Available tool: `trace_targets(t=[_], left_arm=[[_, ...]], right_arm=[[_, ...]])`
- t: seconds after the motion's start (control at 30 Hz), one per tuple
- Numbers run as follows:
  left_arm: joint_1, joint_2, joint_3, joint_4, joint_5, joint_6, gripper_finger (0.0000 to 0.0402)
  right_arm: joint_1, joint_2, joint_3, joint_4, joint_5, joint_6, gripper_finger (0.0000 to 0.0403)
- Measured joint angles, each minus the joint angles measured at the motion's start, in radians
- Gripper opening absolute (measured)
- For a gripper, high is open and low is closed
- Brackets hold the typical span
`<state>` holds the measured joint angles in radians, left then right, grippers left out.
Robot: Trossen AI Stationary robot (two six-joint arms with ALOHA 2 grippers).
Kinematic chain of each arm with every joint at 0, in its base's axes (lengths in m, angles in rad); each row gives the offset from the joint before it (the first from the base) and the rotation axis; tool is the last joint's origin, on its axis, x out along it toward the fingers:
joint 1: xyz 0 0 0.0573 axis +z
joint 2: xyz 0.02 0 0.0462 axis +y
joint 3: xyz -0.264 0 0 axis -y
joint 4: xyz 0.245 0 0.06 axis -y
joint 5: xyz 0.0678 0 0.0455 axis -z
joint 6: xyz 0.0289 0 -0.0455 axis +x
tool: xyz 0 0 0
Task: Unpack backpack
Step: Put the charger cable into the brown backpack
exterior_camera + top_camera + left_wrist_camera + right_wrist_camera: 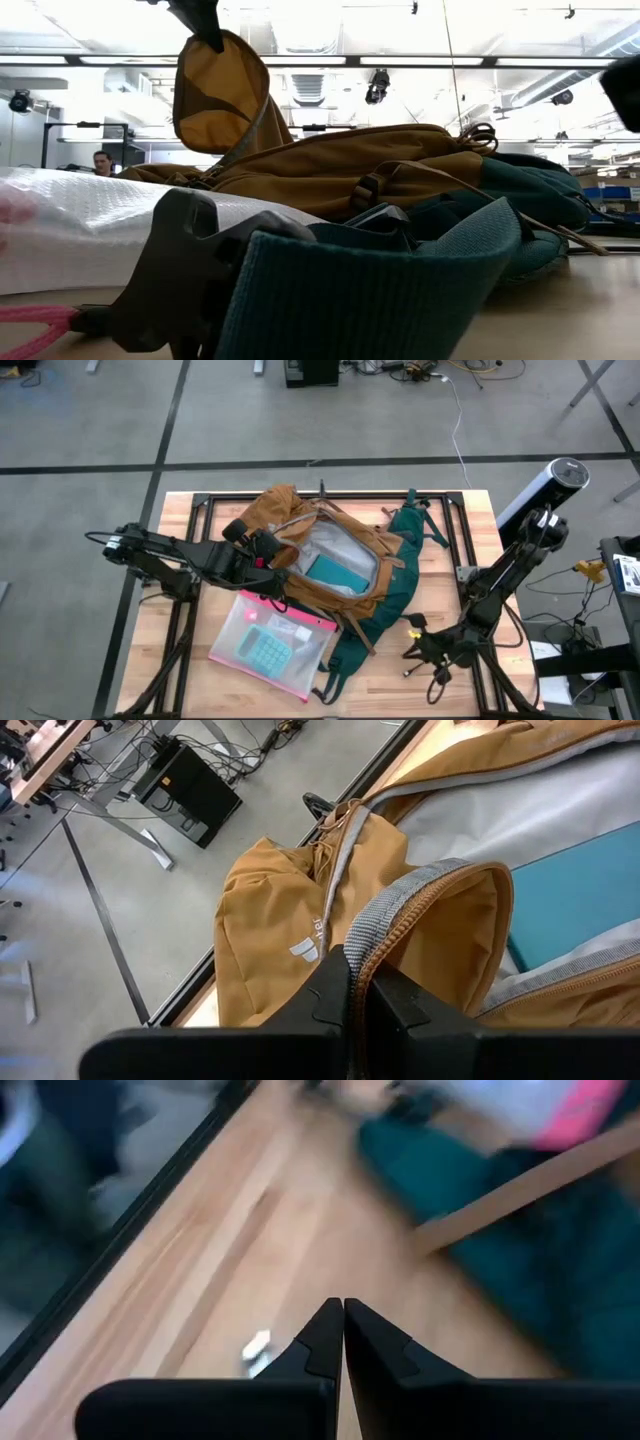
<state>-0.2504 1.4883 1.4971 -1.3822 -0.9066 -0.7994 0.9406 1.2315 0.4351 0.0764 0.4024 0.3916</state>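
Backpack (345,575) lies mid-worktop, mouth open, teal item (336,575) inside. Left claw (358,982) is pinched shut on the zipper rim; right claw (425,652), closed and empty, sits at the near right, so the teal item lies up-left from it.

The backpack (340,560) lies mid-table (440,680), the zip pouch (272,642) just before its left side.

Mustard-tan backpack (300,520) (grey lining, dark green straps); pink-edged clear pouch (270,642).
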Motion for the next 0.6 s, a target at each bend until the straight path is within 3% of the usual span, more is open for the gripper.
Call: trace_targets(t=[0.2,0.4,0.6], left_arm=[[0.000,0.000,0.000,0.000,-0.001,-0.003,0.0000],[0.000,0.000,0.000,0.000,-0.001,-0.003,0.0000],[0.007,0.000,0.000,0.000,-0.001,-0.002,0.0000]], right_arm=[[0.024,0.086,-0.071,0.178,-0.045,0.008,0.0013],[0.030,0.301,-0.163,0.634,-0.038,0.018,0.0093],[0.061,0.493,-0.163,0.753,-0.017,0.086,0.0159]])
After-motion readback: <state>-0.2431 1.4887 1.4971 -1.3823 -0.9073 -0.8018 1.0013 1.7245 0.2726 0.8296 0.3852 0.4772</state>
